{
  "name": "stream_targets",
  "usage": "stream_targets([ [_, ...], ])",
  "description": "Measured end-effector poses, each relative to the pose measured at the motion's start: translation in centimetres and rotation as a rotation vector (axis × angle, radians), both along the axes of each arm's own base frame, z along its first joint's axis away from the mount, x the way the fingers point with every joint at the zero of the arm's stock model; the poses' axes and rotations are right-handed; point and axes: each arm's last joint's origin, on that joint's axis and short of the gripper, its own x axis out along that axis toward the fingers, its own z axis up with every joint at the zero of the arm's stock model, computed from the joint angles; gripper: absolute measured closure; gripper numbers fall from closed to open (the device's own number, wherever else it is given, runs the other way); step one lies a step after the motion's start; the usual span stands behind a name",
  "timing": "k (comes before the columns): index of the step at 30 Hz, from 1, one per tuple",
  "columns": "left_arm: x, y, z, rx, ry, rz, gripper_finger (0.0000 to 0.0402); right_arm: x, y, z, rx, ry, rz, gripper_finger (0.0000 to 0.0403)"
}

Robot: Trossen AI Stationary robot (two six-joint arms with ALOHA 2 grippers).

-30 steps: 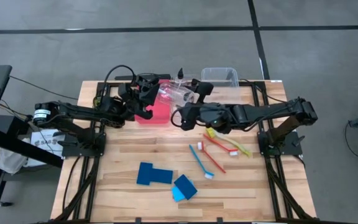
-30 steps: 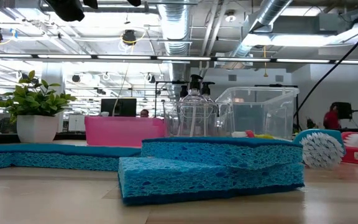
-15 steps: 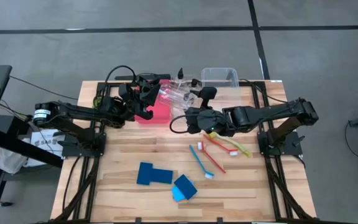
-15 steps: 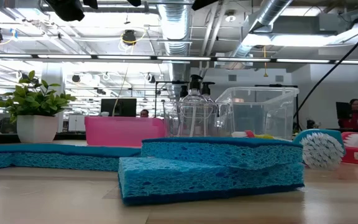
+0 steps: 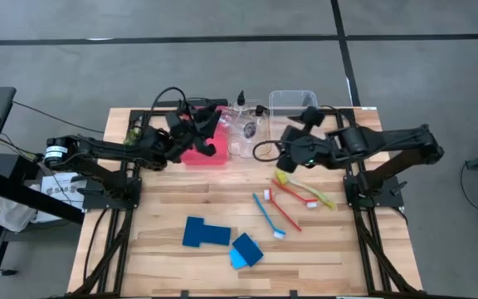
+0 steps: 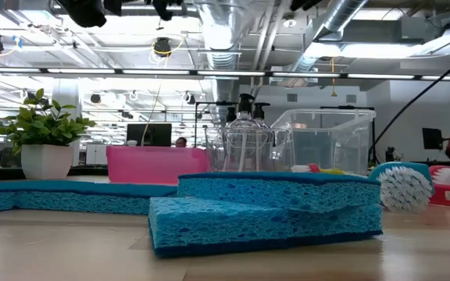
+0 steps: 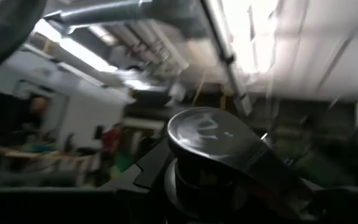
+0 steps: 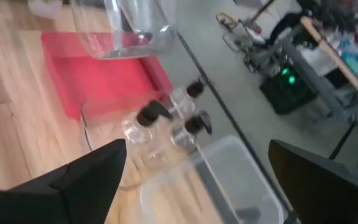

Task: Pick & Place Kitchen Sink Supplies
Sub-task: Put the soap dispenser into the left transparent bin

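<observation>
Holding a clear bottle [image 5: 208, 133] over the red bin [image 5: 203, 150], upper centre.
Left gripper [image 5: 204, 126] clamped on bottle; right gripper [image 5: 308, 119] spread wide, empty.

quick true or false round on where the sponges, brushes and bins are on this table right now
1. The two flat blue sponges lie inside the red plastic bin. False: they lie on the bare wooden table.
2. The clear plastic bin sits at the table's far edge. True.
3. The thin long-handled brushes lie on the table outside both bins. True.
4. The right gripper is shut on a brush. False: it is open and holds nothing.
5. Small clear bottles with black pump tops stand between the two bins. True.
</observation>
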Motion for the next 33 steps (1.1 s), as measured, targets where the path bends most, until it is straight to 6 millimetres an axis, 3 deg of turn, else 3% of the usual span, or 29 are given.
stream_targets([
  [5, 0.4, 0.6, -0.8, 0.023, 0.130, 0.089, 0.0278, -1.9, -0.3, 0.4, 0.042, -0.029, -0.052, 0.0014],
  [9, 0.5, 1.5, -1.5, -0.002, 0.213, 0.179, 0.0272, -2.5, -0.2, -0.8, 0.049, -0.024, -0.062, 0.0014],
  [16, 1.2, 3.3, -3.1, -0.031, 0.316, 0.244, 0.0278, -2.5, -0.2, -4.4, 0.051, 0.012, -0.076, 0.0012],
  [22, 2.5, 5.1, -5.7, -0.069, 0.394, 0.288, 0.0275, -2.0, -0.1, -7.0, 0.047, 0.038, -0.074, 0.0014],
  [27, 3.2, 6.3, -7.8, -0.109, 0.454, 0.354, 0.0275, -1.8, -0.1, -8.1, 0.047, 0.038, -0.070, 0.0012],
  [33, 3.7, 6.9, -9.1, -0.164, 0.452, 0.328, 0.0277, -1.6, -0.1, -8.0, 0.048, 0.021, -0.067, 0.0013],
])
